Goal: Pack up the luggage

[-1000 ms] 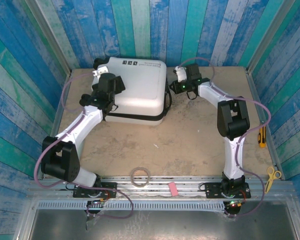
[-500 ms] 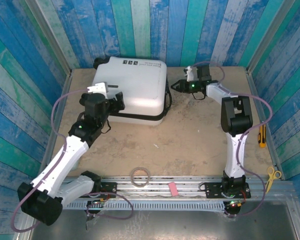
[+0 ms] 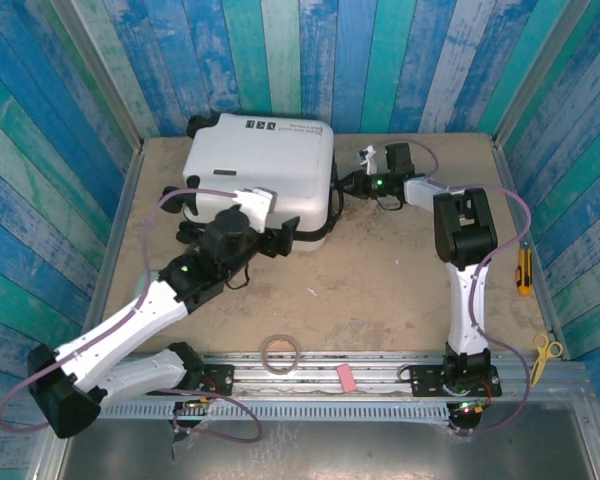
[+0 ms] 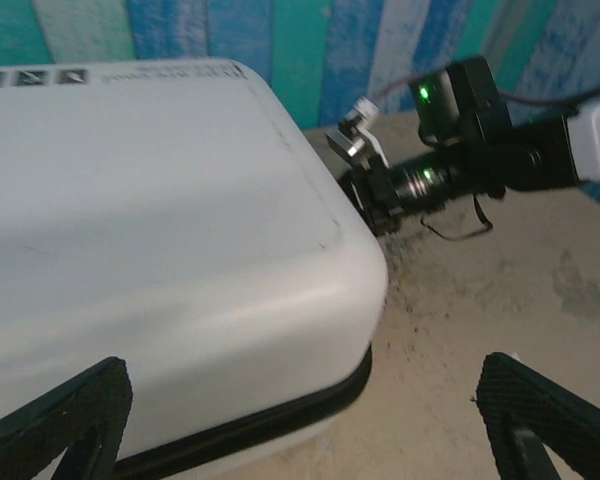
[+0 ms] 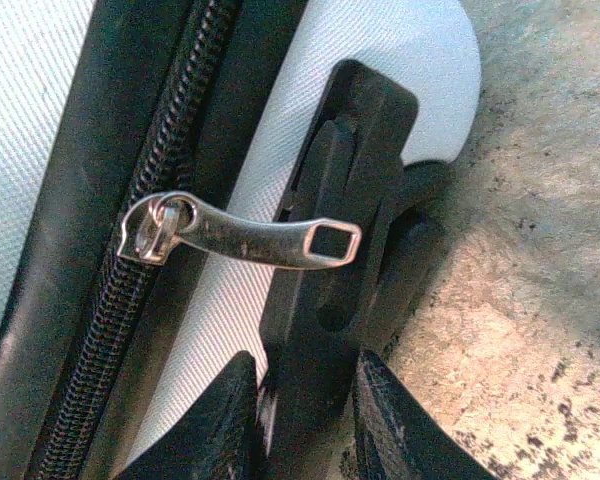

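One white luggage [image 3: 260, 170] lies closed at the upper left of the bench [image 3: 380, 270]. The left fingers [image 4: 70, 420] stand wide before its lower-right corner; the right fingers [image 5: 215, 420] are closing near the silver zipper pull on its right side.

Luggage [image 3: 265, 170]: white hard-shell case, closed, lying flat, far-left on table [image 3: 400, 280]; blk zipper band w/ silver pull [image 5: 245, 235], rt side.

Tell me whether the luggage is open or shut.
Shut. The luggage lies flat with its lid down, the black zipper band shows no gap, and the teeth look meshed on both sides of the zipper pull.
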`<state>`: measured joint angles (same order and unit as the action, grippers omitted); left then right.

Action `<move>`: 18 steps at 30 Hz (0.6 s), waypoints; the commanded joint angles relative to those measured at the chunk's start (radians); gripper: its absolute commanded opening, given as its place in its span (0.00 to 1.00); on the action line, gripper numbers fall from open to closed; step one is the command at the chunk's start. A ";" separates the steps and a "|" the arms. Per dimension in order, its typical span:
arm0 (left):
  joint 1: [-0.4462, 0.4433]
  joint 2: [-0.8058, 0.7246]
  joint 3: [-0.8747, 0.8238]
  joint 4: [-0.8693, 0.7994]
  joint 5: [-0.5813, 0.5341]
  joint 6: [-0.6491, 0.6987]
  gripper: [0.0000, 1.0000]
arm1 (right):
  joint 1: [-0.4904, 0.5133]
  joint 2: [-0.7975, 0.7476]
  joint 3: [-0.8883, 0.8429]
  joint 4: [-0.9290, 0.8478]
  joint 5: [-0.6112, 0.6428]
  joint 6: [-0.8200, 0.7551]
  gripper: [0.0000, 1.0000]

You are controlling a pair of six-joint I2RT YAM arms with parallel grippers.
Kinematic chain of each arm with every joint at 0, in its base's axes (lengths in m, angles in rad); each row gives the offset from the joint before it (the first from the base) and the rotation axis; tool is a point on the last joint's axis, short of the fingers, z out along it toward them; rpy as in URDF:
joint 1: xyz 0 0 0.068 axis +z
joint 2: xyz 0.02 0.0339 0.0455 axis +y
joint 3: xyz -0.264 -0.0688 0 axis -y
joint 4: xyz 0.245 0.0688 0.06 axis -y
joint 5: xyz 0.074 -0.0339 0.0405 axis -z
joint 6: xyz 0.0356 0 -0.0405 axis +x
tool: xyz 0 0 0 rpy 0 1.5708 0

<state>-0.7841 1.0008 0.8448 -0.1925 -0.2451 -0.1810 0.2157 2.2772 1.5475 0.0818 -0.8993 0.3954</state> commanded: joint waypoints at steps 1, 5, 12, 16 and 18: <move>-0.043 0.054 0.020 0.009 -0.072 0.053 0.92 | 0.034 -0.014 -0.081 0.029 -0.033 0.008 0.33; -0.057 0.076 0.010 0.019 -0.115 0.042 0.92 | 0.055 -0.017 -0.112 0.018 -0.033 -0.017 0.31; -0.058 0.114 0.023 -0.034 -0.202 0.027 0.90 | 0.105 -0.149 -0.312 0.099 0.115 0.040 0.00; -0.059 0.131 0.029 -0.043 -0.191 0.030 0.89 | 0.166 -0.270 -0.548 0.330 0.261 0.230 0.00; -0.060 0.120 0.019 -0.026 -0.176 0.037 0.89 | 0.216 -0.310 -0.639 0.426 0.336 0.311 0.00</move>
<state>-0.8391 1.1156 0.8478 -0.2192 -0.4110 -0.1562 0.3378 1.9858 1.0386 0.3698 -0.6323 0.6437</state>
